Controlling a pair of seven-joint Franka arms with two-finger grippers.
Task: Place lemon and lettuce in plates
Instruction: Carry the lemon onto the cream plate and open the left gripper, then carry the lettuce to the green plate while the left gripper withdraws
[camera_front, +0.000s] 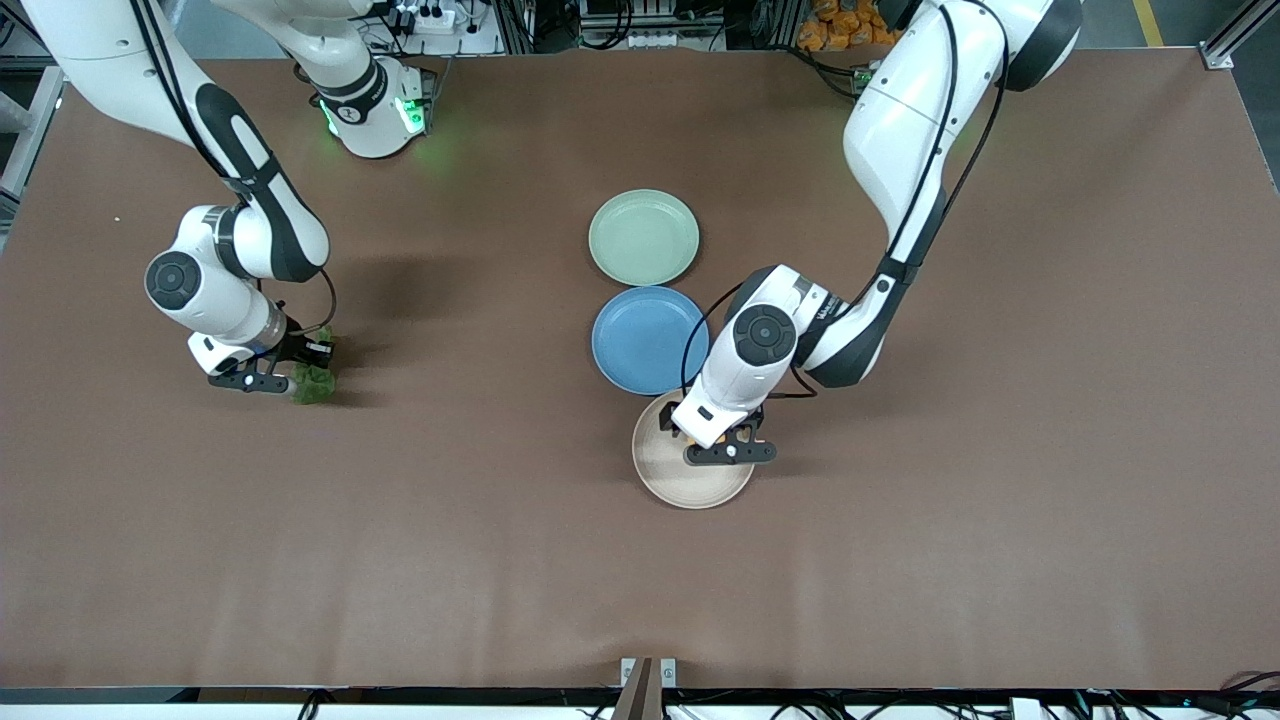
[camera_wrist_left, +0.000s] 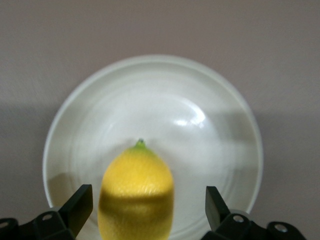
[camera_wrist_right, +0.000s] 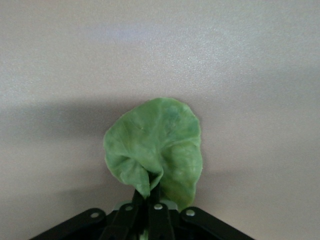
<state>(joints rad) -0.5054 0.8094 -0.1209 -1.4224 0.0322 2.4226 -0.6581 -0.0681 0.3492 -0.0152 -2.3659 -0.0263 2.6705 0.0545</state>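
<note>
The yellow lemon (camera_wrist_left: 137, 192) lies in the beige-white plate (camera_wrist_left: 165, 95), between the fingers of my left gripper (camera_wrist_left: 148, 200). That gripper is open, with a gap on each side of the lemon. In the front view it (camera_front: 730, 452) hangs low over the beige-white plate (camera_front: 680, 485) and hides the lemon. My right gripper (camera_wrist_right: 152, 192) is shut on the green lettuce (camera_wrist_right: 160, 142), pinching it at one edge. In the front view this gripper (camera_front: 290, 384) holds the lettuce (camera_front: 313, 385) low over bare table at the right arm's end. The mint green plate (camera_front: 643, 237) holds nothing.
A blue plate (camera_front: 645, 338) lies between the mint green plate and the beige-white plate, touching or nearly touching both. The three plates form a line at mid table. The brown table top (camera_front: 1000, 450) stretches wide around them.
</note>
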